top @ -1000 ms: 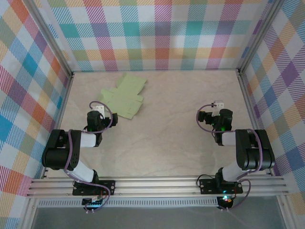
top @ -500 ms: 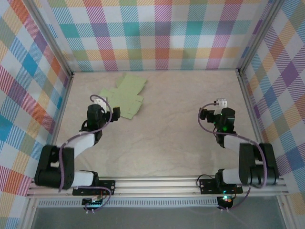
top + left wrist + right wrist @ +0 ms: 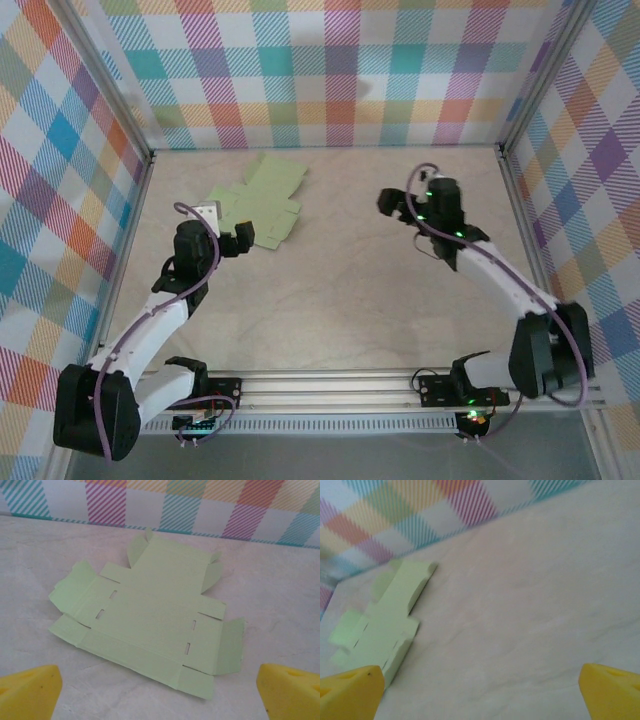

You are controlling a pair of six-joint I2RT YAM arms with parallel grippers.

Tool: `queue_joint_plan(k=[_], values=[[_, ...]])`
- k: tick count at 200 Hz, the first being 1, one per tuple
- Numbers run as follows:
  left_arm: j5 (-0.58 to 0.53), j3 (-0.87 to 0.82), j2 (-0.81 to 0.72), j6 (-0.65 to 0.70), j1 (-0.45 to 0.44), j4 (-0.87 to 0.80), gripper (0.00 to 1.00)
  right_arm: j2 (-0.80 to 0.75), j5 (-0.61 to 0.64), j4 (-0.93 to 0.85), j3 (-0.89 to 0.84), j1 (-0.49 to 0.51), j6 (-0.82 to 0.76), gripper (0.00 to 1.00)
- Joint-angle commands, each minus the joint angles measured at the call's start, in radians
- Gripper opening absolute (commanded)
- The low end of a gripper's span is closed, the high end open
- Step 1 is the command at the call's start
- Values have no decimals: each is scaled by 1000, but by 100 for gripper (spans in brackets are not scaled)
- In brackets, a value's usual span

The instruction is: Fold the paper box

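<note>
A: Where was the pale green flat card cut-out, the paper box (image 3: 262,203)?
B: It lay unfolded on the beige marbled table (image 3: 340,300), far left, near the checked back wall (image 3: 340,90)
A: Claws?
B: The left gripper (image 3: 232,241) hovered just beside its near edge, yellow foam pads (image 3: 27,692) spread wide, holding nothing. The right gripper (image 3: 397,203) was well to its right, jaws apart too, empty

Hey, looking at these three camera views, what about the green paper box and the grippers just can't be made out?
Top view: the paper box is too small to show its slits and creases, and the left gripper partly covers its near edge.
Right wrist view: the box is blurred, and a fingertip of the right gripper hides its near corner.
Left wrist view: the bottom edge cuts off the left gripper's fingers, all but their tips.
</note>
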Motion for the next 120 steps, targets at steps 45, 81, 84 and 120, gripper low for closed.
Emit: queue_joint_plan(k=[45,81,84,120], values=[[-50,-31,-41,-29,-4,-50,100,480,36,-93,357,264,219,100],[-50,-51,-39,-11,-4,-53,100,711,-11,-177,593,343,208,95],[-52,-53,-38,-10,-4,-54,100,725,-11,-179,606,349,207,94],[-69,-63,-16,-3,-4,-52,100,860,-34,-247,752,368,220,71]])
